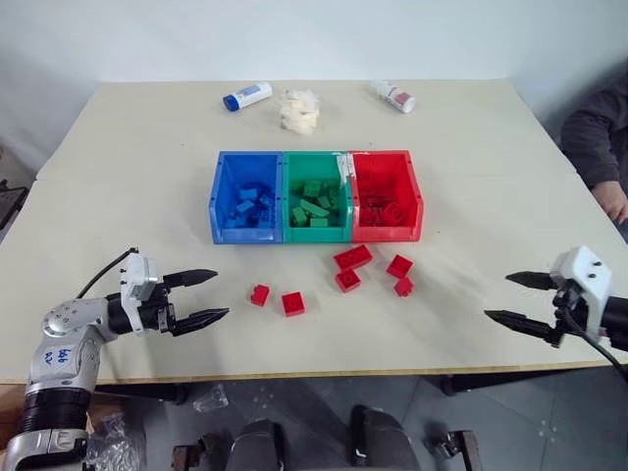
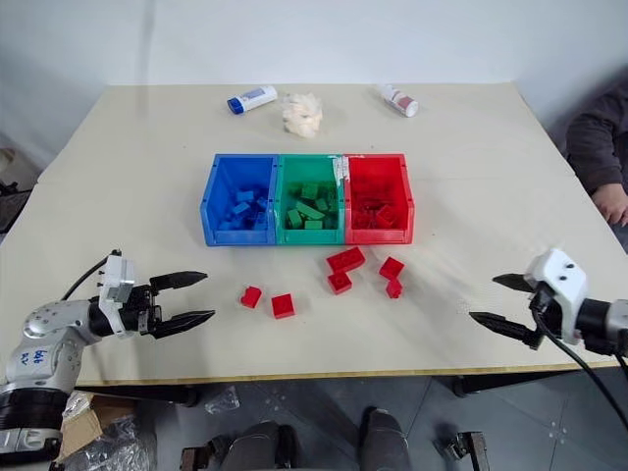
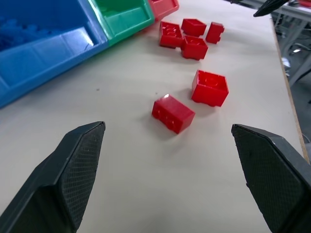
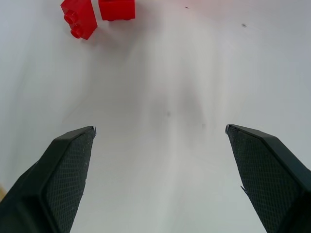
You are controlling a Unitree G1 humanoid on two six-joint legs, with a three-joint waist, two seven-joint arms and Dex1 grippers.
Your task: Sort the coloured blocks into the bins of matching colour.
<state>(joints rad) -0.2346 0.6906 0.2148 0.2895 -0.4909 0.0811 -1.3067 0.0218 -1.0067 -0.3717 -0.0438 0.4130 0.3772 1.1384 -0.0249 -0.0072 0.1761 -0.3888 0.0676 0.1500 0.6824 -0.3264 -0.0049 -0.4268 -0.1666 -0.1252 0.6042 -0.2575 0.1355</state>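
Both claws hang empty with fingers spread wide — left claw (image 1: 203, 297) and right claw (image 1: 510, 298) on either side of six red blocks (image 1: 351, 258) lying loose just in front of the three bins. Green bin (image 1: 314, 196) and blue bin (image 1: 245, 196) adjoin the red one on the pale tabletop (image 1: 147, 177) — beyond, a white wall.

Bins in a row mid-table, loose blocks in front.
Three bins (image 1: 316, 196) touch side by side; six blocks (image 1: 352, 258) lie before them, perhaps two touching; tubes (image 1: 246, 96) and wad (image 1: 299, 110) behind.

Bright, even light; soft shadows, sharp focus throughout.
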